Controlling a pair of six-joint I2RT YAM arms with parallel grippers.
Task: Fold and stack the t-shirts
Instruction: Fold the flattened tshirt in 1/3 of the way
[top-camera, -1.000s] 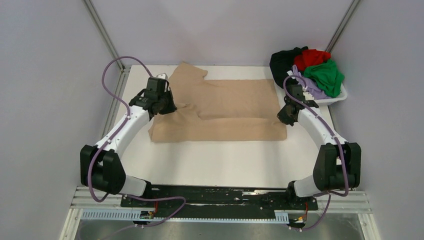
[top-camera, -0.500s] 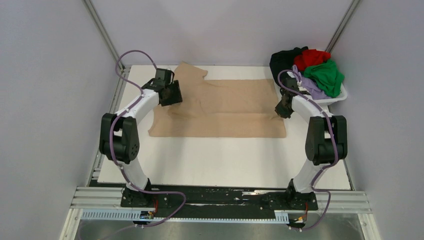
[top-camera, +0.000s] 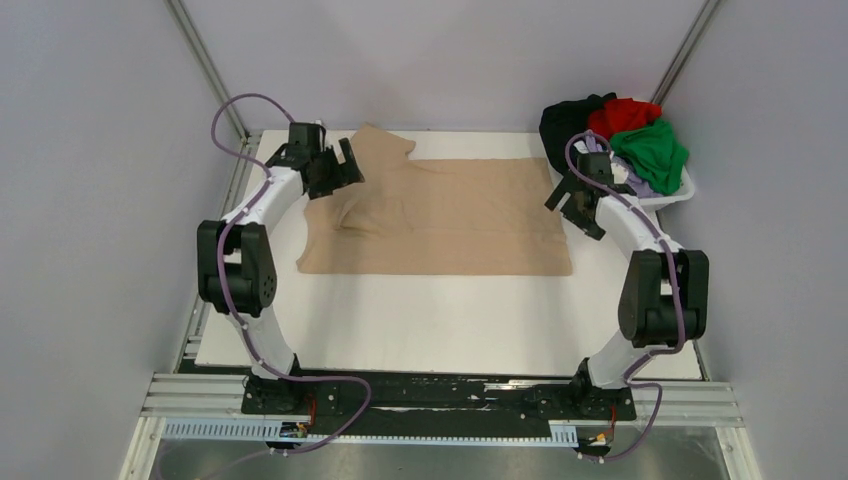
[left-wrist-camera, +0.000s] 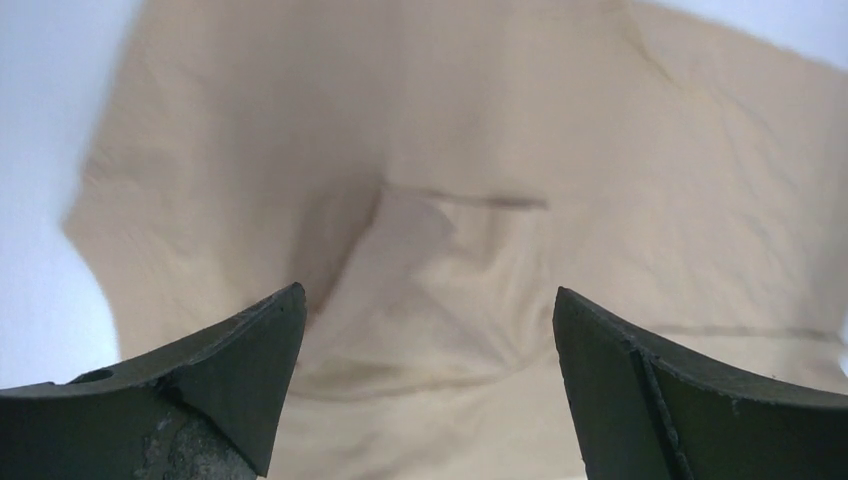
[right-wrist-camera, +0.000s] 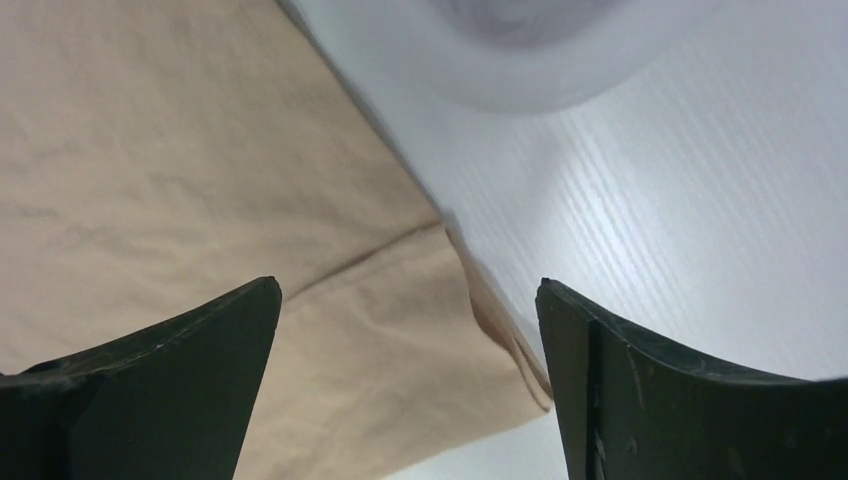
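The tan t-shirt (top-camera: 450, 220) lies flat across the middle of the table, folded lengthwise, with one sleeve sticking out at the far left. My left gripper (top-camera: 343, 170) hovers open over its left end; in the left wrist view only rumpled tan cloth (left-wrist-camera: 480, 150) lies below the open left gripper (left-wrist-camera: 430, 330). My right gripper (top-camera: 574, 208) hangs open above the shirt's right edge. The right wrist view shows the tan corner (right-wrist-camera: 200, 180) under the open right gripper (right-wrist-camera: 408, 330). Black (top-camera: 565, 125), red (top-camera: 622, 115), green (top-camera: 652, 152) and lavender (top-camera: 630, 182) t-shirts are piled in the basket.
The white plastic basket (top-camera: 682, 190) stands at the table's far right corner, close behind my right gripper. Bare white table (top-camera: 450, 320) stretches between the shirt and the arm bases. Grey walls and metal posts close in the left, right and far sides.
Both grippers moved the cloth they held a little toward the far side, then opened and let it go. The cloth now lies as a flat folded layer, and both grippers have lifted off it.
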